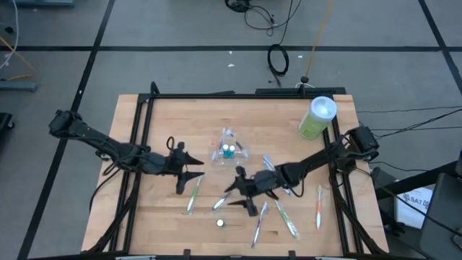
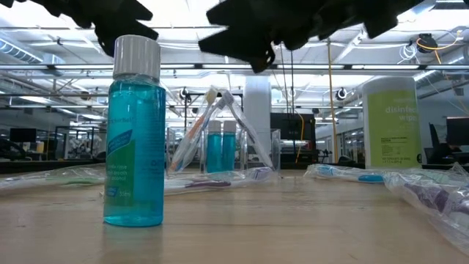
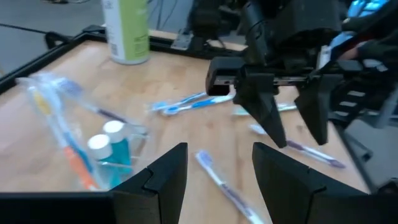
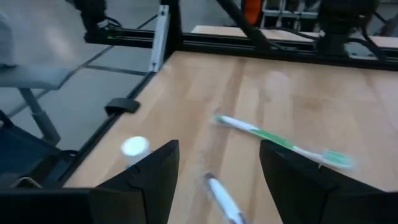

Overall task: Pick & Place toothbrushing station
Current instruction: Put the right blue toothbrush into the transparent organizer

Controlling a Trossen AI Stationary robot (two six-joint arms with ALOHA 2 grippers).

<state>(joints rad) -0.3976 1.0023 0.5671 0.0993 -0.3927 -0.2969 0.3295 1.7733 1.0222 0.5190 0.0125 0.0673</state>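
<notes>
Nearest the front edge of the wooden table point(image 1: 144, 217), a small bottle of teal mouthwash with a white cap point(image 1: 221, 223) stands upright by itself. In the low view it is clear plastic filled with liquid, so it should be the heaviest piece here, rigid and smooth; a grip across the body below the cap looks safest, since a high or off-centre touch could tip it.

Just beyond it lie thin toothbrushes, some in clear wrappers: a green-handled toothbrush point(image 1: 193, 196) near the left arm, a white and green toothbrush point(image 1: 286, 221) and an orange and white toothbrush point(image 1: 318, 206) toward the right edge. These are light and stiff but lie flat, and the wrappers look slippery, so pinching across the handle's middle seems best.

The right gripper point(image 1: 240, 193) hovers above the brushes at mid-table, jaws released and holding nothing; its wrist view shows the bare gap between them. The left gripper point(image 1: 189, 170) hangs at the same depth on the other side, jaws likewise apart and empty.

Farther back, between the two grippers, sits a small clear plastic cup point(image 1: 229, 147) holding two more teal bottles and some leaning brushes. Thin-walled, it would probably flex or skid if squeezed hard.

At the far right corner stands a tall light-green canister with a white lid point(image 1: 316, 118).
</notes>
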